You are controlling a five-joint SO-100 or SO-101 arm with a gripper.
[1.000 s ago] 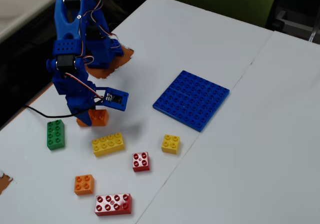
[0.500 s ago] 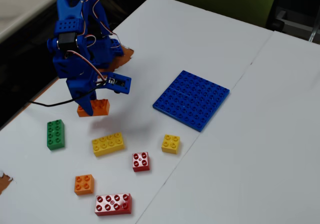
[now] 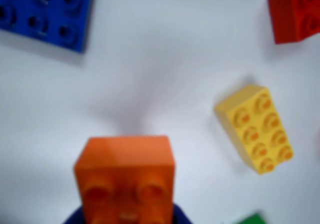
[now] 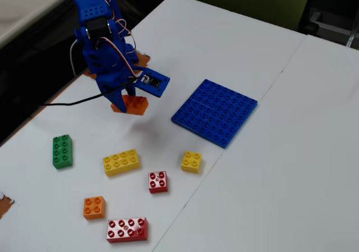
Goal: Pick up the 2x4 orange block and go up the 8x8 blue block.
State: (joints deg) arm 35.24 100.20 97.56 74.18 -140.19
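- fixed view: gripper [image 4: 130, 104] clamped on the 2x4 orange block [image 4: 133, 104], lifted off the table
- carry step now; next it needs to swing right over the 8x8 blue block [image 4: 215, 111]

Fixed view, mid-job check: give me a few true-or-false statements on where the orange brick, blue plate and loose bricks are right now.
1. The gripper holds the 2x4 orange block off the table. True.
2. The orange block rests on the 8x8 blue block. False: it is left of the plate, apart from it.
3. A small orange 2x2 brick lies on the table. True.
4. The green brick sits on the blue plate. False: it lies on the table at far left.
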